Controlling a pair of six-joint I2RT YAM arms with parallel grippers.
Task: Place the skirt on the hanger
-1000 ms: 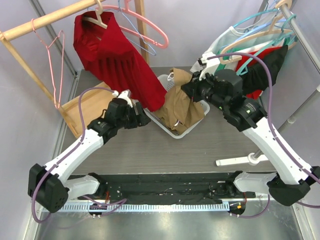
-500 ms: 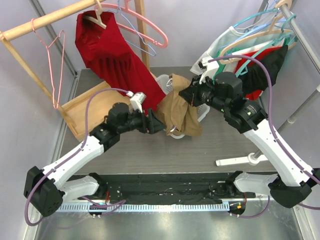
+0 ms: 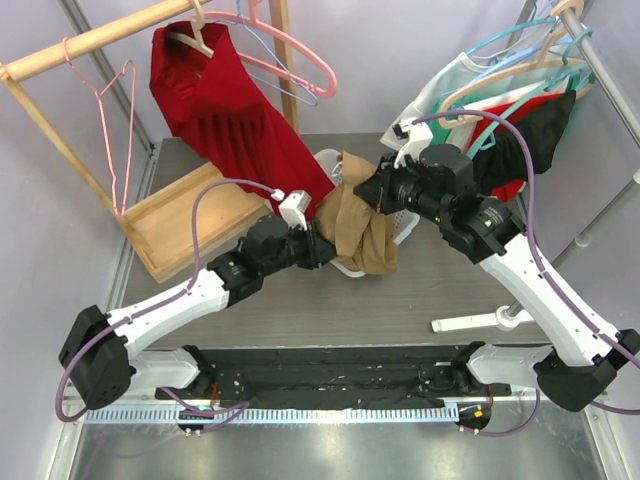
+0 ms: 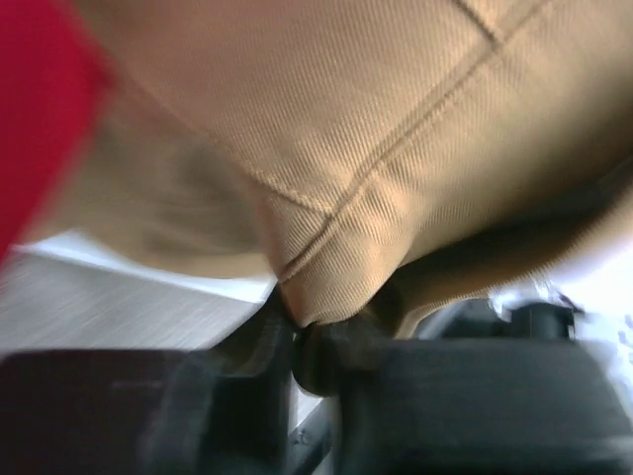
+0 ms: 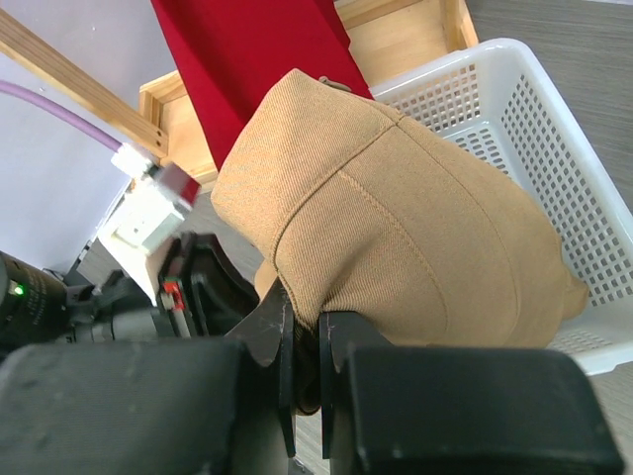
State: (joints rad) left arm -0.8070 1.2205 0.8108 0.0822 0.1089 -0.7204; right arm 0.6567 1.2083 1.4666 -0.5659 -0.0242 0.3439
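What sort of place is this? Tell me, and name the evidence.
Likely a staged laundry or wardrobe test cell: a wooden clothes rail with a red dress hanging, a white basket and a tan skirt.

The tan cloth skirt (image 5: pixel 396 237) looks rough, with tiny slanted ribs and stitched seams (matt all over), the white plastic basket full of little holes (image 5: pixel 554 148) is smooth, the red cloth dress (image 3: pixel 235 115) is matt, and the pale wooden tray (image 3: pixel 170 228) looks smooth.
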